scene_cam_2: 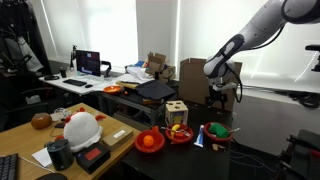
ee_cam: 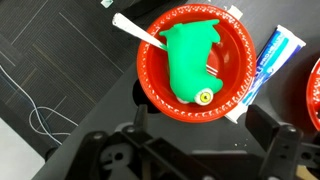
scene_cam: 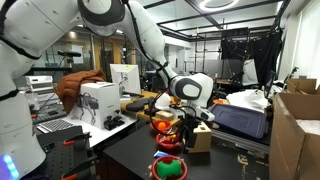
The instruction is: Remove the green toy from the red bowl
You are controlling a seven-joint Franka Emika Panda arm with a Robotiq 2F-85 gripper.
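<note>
Wrist view shows white utensil (ee_cam: 135, 27) against green toy (ee_cam: 192, 62) in red bowl (ee_cam: 236, 62)

I count one red bowl (ee_cam: 232, 50), one green toy (ee_cam: 192, 60), one white fork (ee_cam: 135, 28), one toothpaste tube (ee_cam: 272, 58); wider out, one wooden block box (scene_cam_2: 176, 112), three red dishes (scene_cam_2: 150, 142) altogether.

— What kind of place is shown?
— A lab or office is indicated. A lit monitor (scene_cam_2: 88, 62) on desks (scene_cam_2: 80, 88) is seen far from the claw (scene_cam_2: 218, 100), with cardboard boxes (scene_cam_2: 190, 72) stacked near it.
</note>
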